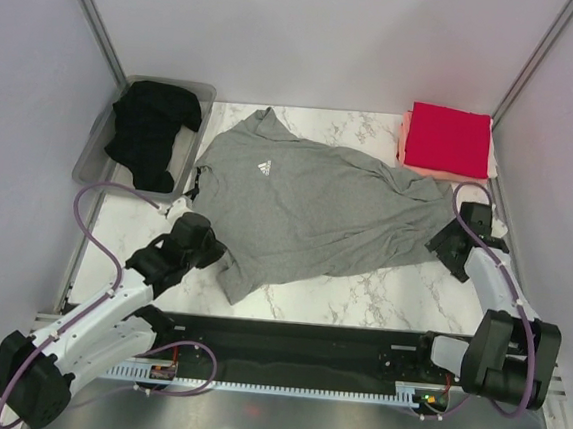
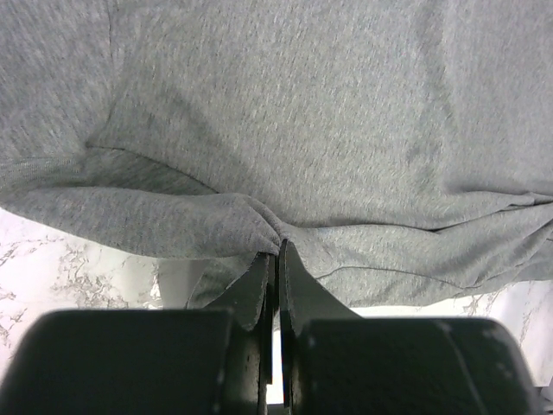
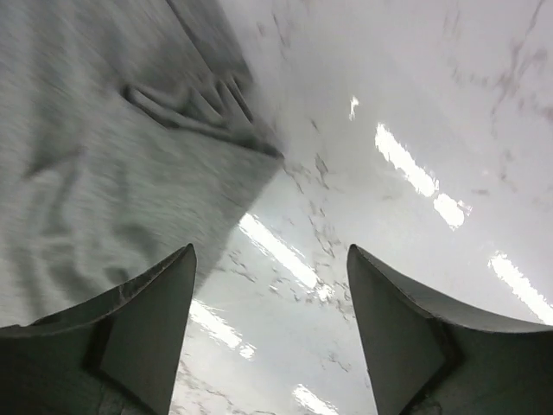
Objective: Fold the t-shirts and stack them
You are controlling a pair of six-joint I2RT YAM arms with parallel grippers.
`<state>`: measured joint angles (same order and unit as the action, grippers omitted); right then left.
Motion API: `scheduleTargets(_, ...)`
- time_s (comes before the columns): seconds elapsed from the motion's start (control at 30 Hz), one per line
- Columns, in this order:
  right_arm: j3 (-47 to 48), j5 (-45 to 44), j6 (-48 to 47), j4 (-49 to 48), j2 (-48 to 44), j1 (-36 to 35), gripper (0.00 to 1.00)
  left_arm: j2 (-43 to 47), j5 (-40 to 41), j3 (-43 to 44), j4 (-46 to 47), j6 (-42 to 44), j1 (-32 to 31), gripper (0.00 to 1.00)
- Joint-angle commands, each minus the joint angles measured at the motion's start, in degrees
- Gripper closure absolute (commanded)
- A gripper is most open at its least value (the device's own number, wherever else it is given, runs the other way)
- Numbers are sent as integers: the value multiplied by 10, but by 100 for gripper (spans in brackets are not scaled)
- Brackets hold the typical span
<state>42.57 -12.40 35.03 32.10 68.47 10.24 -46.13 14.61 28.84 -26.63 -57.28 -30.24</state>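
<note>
A heather-grey t-shirt [image 1: 307, 211] with a small white chest logo lies spread on the marble table, collar toward the back left. My left gripper [image 1: 204, 239] is shut on the shirt's left edge; in the left wrist view its jaws [image 2: 278, 251] pinch a bunched fold of grey cloth [image 2: 285, 130]. My right gripper [image 1: 445, 243] is open and empty beside the shirt's right end; in the right wrist view [image 3: 270, 259] bare marble lies between the fingers and grey cloth [image 3: 95, 173] lies to the left. A black t-shirt [image 1: 151, 132] lies in the bin. A folded red tee [image 1: 448, 138] rests on a salmon-pink one [image 1: 406, 135] at the back right.
A clear plastic bin [image 1: 97, 143] stands at the back left. Grey walls and metal posts close in the sides. A black rail [image 1: 305, 347] with the arm bases runs along the near edge. Bare marble [image 1: 380, 293] shows in front of the shirt.
</note>
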Motion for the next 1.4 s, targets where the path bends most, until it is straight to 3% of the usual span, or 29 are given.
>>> scheduleTargets(0.0,-42,46,2,-23,25,1,22,5,-9,-8,23,23,4,98)
scheduleTargets(0.4,-41,66,-10,-148,113,27,28,26,-11,-26,22,23,4,98)
scheduleTargets(0.53,-33,86,-7,-168,149,35,45,24,-9,-26,21,25,4,98)
scheduleTargets(0.6,-39,90,-5,-182,152,35,48,24,-8,-25,22,26,4,98)
scheduleTargets(0.63,-47,94,-7,-186,152,34,57,25,-8,-24,21,27,4,98)
scheduleTargets(0.7,-54,99,-8,-200,154,34,64,27,-7,-23,20,30,4,98)
scheduleTargets(0.83,-66,142,-11,-208,150,36,100,35,-10,-7,11,36,4,98)
scheduleTargets(0.93,-68,165,2,-174,110,35,100,54,-17,37,-29,47,4,98)
scheduleTargets(1.13,-26,159,36,58,-99,36,100,111,-6,174,-150,88,4,98)
scheduleTargets(1.37,-3,154,69,214,-289,36,100,136,-14,279,-247,105,4,98)
